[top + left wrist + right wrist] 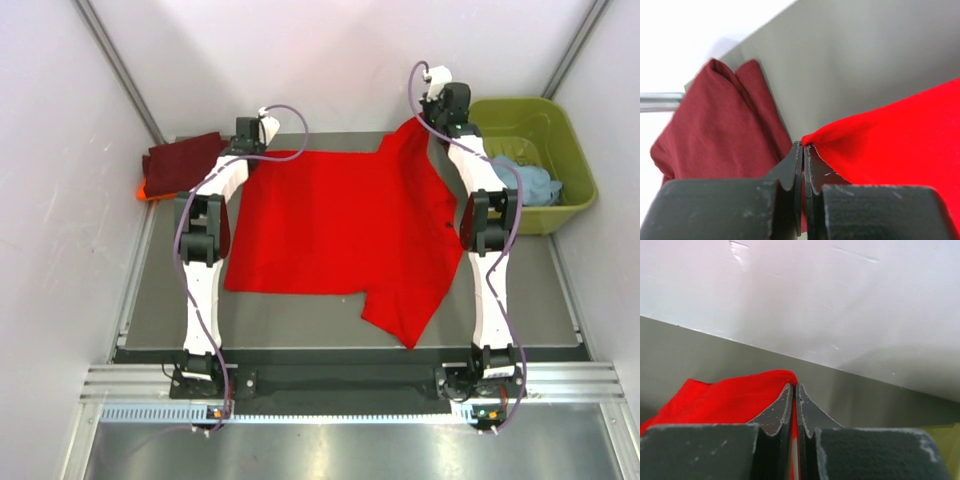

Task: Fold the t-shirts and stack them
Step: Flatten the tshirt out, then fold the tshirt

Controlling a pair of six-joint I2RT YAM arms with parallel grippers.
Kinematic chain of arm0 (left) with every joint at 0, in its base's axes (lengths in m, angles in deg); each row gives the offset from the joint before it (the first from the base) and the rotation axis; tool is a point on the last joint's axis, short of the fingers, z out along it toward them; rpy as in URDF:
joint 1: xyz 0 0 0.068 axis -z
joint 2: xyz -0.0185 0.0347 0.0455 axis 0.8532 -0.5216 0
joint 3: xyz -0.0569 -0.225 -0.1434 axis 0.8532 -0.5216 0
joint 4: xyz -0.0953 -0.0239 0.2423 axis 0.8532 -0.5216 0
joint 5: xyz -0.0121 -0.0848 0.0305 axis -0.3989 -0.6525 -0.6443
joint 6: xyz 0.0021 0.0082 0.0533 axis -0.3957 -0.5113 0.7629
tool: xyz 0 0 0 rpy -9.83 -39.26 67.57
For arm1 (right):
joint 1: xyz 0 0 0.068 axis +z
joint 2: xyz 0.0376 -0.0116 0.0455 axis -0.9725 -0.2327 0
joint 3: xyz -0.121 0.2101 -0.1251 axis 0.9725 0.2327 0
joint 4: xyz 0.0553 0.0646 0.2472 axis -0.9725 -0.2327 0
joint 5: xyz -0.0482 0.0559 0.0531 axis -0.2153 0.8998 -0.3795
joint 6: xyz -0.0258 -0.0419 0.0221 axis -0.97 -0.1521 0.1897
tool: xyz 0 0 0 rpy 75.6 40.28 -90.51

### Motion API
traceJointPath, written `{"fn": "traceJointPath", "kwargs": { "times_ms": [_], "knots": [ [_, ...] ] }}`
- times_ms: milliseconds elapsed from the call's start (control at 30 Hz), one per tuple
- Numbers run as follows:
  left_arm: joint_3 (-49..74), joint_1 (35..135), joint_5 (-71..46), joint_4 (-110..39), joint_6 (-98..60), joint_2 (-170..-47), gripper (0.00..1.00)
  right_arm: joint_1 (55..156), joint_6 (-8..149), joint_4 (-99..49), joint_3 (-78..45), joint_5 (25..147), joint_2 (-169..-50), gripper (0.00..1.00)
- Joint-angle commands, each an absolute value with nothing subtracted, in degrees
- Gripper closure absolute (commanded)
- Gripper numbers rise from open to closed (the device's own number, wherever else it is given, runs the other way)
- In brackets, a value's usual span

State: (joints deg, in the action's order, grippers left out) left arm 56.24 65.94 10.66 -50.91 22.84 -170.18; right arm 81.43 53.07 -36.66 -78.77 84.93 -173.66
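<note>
One red t-shirt (340, 225) clamped by left gripper (802, 148), right gripper (794, 390), one maroon t-shirt (185, 160)

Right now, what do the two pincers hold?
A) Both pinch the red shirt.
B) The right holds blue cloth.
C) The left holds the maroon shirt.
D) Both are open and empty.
A: the left pincer and the right pincer are each shut on an edge of the red shirt.

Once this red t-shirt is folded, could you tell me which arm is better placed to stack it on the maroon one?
Left, probably: its hand grips the red t-shirt right beside the maroon t-shirt.
</note>
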Motion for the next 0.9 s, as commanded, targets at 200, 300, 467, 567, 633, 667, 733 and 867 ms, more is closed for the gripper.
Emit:
{"fn": "traceJointPath", "kwargs": {
  "times_ms": [200, 300, 467, 567, 633, 667, 733, 867],
  "knots": [
    [55.86, 64.98, 11.32, -48.12, 20.44, -165.64, 1.0, 82.96, 54.43, -32.82, -80.2, 84.49, -170.32, 1.0],
    [52.08, 64.89, 10.62, -47.33, 20.61, -161.86, 1.0, 82.87, 55.04, -33.52, -74.93, 85.9, -164.96, 1.0],
    [45.93, 64.54, 8.33, -47.94, 21.32, -156.05, 1.0, 82.87, 55.31, -35.81, -64.3, 88.45, -154.26, 1.0],
    [41.89, 64.36, 7.01, -47.94, 21.14, -151.84, 1.0, 82.87, 54.87, -36.77, -58.67, 88.54, -149.41, 1.0],
    [39.52, 64.36, 6.05, -48.46, 21.14, -149.55, 1.0, 82.87, 54.43, -38.87, -55.86, 88.71, -147.47, 1.0],
    [38.98, 64.36, 5.96, -48.55, 20.97, -148.84, 1.0, 82.87, 53.91, -39.32, -54.54, 88.97, -145.19, 1.0],
    [37.31, 64.36, 5.26, -48.81, 21.14, -147.17, 1.0, 82.87, 53.21, -40.55, -50.16, 89.15, -142.63, 1.0],
    [34.59, 64.36, 3.59, -50.13, 21.75, -144.45, 1.0, 82.96, 53.2, -43.1, -43.11, 89.42, -135.18, 1.0]
  ]
}}
